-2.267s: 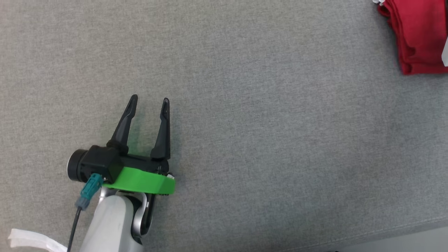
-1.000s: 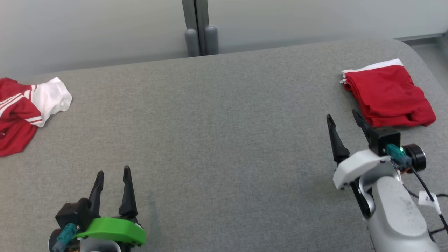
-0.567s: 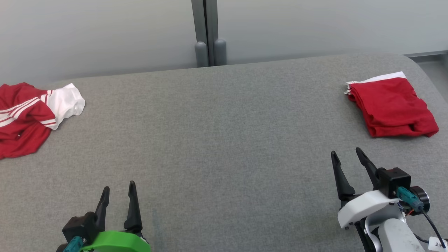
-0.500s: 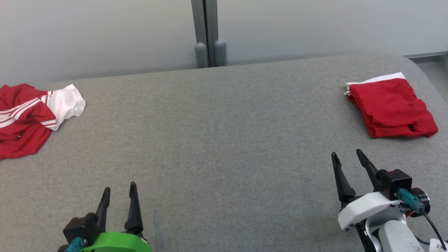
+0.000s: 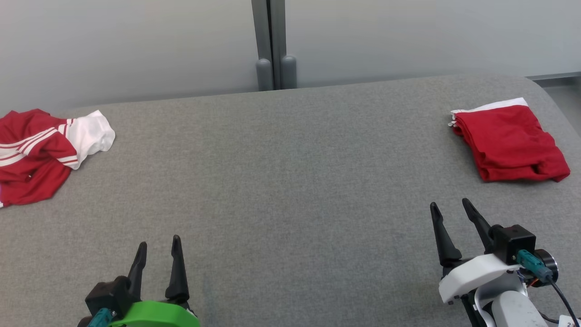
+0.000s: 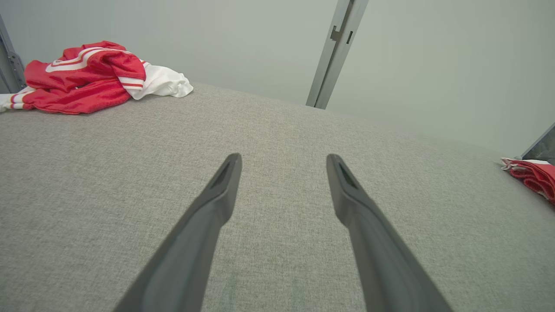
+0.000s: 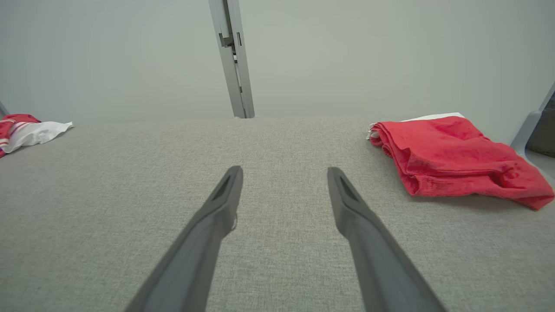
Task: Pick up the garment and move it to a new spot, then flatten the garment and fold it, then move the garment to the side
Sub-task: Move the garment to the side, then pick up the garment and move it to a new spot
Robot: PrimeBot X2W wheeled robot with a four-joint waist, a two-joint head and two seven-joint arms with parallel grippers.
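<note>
Garment [image 5: 34, 154] for this job, as I judge it, is the crumpled red-and-white one, and neither of my grippers has it. My left gripper [image 5: 159, 240] has its two fingers spread with nothing between them, over the near edge of the grey padded surface [image 5: 290, 181]. My right gripper [image 5: 449, 202] is spread and empty too, at the near right. Ahead and to the right of the right fingers lies a folded red piece [image 5: 510, 141], near but not touched; it looks finished, so I would leave it. The crumpled one lies well apart from my left fingers, at the far left end by the wall [image 5: 136, 41], white part turned toward the middle. The step in hand is the reach and pick-up. I would take the left arm across, come down on a raised ridge of the bunched red cloth instead of a flat edge, close firmly, and lift it clear before carrying it to the bare middle, where both grippers can reach to flatten it.
</note>
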